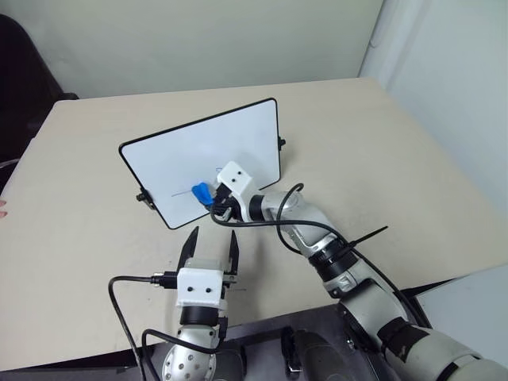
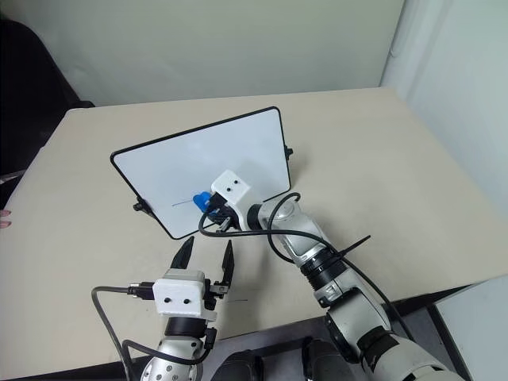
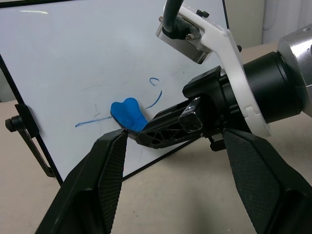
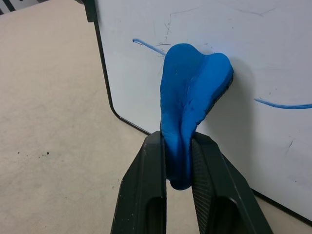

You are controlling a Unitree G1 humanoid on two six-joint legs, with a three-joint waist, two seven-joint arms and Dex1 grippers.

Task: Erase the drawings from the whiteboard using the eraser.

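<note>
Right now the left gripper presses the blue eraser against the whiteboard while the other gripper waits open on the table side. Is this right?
Not quite: the right gripper presses the eraser against the whiteboard, jaws shut on it, as the right wrist view shows. The left gripper is the one waiting open.

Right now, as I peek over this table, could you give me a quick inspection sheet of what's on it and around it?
Surface: beige table, a few dark specks.
Job's things: whiteboard propped upright; blue drawings partly left; blue eraser against the board.
Clutter: nothing seen.
Hands: right hand shut on the eraser, squeezing it; left hand open, holding nothing, in front of the board.
Cables: black cables looping along both arms.
Surroundings: pale wall behind; dark shape at far left.
</note>
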